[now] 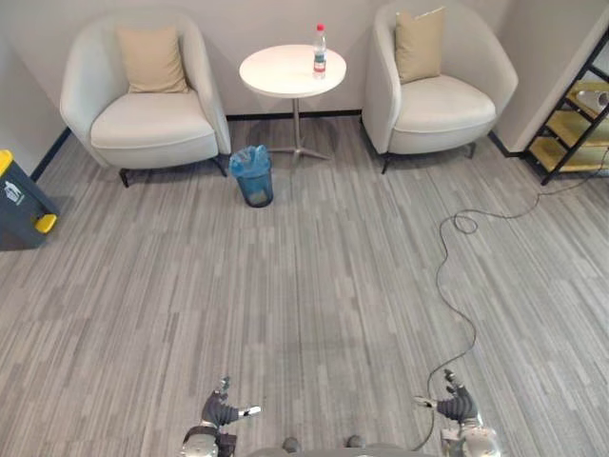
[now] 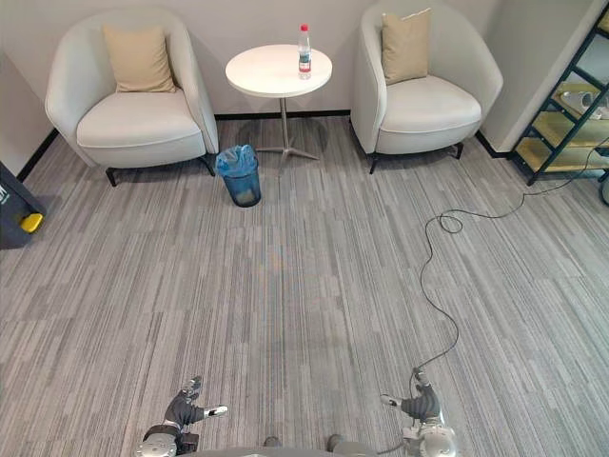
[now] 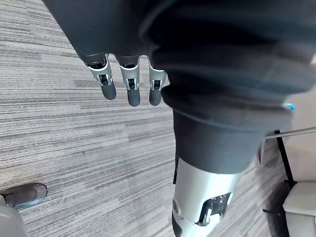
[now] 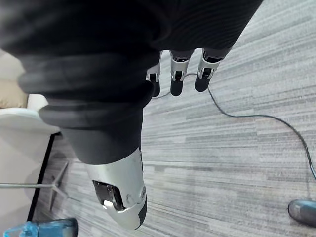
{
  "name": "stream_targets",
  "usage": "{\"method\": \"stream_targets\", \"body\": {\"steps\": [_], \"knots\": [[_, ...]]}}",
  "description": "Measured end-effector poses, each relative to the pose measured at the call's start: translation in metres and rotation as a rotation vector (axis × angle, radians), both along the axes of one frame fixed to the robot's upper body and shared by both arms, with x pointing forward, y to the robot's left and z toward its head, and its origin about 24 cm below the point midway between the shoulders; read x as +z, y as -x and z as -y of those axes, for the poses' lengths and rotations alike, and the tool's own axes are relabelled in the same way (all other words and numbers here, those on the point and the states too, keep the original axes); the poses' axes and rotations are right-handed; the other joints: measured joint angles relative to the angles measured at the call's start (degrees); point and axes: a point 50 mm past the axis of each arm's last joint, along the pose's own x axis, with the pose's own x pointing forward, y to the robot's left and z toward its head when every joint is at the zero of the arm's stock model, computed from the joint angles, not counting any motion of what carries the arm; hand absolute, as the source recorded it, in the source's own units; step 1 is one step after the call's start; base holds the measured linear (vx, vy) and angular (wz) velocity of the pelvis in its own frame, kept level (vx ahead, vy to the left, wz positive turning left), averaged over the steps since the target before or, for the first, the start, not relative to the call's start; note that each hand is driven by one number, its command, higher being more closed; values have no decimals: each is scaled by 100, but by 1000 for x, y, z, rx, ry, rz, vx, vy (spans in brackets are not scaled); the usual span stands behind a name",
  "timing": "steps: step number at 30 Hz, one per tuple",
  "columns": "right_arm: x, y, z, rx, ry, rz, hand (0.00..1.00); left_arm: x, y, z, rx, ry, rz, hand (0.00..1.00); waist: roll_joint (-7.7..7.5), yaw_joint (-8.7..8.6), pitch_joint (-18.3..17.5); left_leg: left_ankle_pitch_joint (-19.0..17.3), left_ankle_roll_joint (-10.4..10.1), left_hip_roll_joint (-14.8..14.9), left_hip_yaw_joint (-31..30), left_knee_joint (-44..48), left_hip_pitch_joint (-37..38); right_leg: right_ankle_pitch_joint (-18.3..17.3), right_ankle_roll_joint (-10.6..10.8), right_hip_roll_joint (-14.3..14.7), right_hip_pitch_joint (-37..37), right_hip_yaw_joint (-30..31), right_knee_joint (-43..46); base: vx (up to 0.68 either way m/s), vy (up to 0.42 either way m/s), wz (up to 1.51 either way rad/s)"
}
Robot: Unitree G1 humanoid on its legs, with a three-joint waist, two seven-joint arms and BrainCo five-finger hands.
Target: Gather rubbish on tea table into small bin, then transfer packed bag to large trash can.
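Left eye view showed a bottle (image 1: 320, 49) on the surface (image 1: 281, 74) at 12 o'clock, small bin (image 1: 253, 175) at 11. My left hand (image 1: 221, 414) and right hand (image 1: 455, 405) hung empty, not curled.

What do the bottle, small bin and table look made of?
Bottle: clear plastic by the look, see-through body, red cap. Small bin: probably hard plastic, dark blue, lined with a thin, crinkled blue bag bunched over its rim. Table: smooth matt white top, material unclear; slim grey post and splayed feet look like metal.
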Motion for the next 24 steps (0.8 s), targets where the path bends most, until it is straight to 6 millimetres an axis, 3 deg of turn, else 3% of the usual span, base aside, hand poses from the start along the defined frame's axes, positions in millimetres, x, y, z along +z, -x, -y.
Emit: {"method": "stream_targets", "body": {"steps": [11,19,21,23,24], "knots": [[1,3,7,-14,5,-7,0,-3,23,-12,78,-9,-43,0,43,-119,21,-1,-2,20,0,-120,-6,-1,2,18,-64,-4,60,-59,-9,1],[3,-5,6,-107,-44,43,0,-2,19,-5,91,10,-21,0,48,-101,45,-106,34,9,110,7,-295,-14,48,16,-320,95,92,20,-1,-7],[5,-13,5,-113,-50,58,0,1,11,2,89,28,20,0,52,-19,152,-375,86,-3,241,417,-481,-166,96,2,-481,213,356,93,31,-30],[7,-18,5,-130,-43,74,0,7,2,6,91,45,66,0,33,32,212,-778,147,-88,316,890,-630,-617,276,-89,-747,303,1069,112,50,-17],[7,-19,5,-133,-41,76,0,9,-1,8,92,52,83,0,8,25,264,-1023,181,-148,300,1098,-624,-829,466,-153,-890,317,1595,163,51,3]]}}
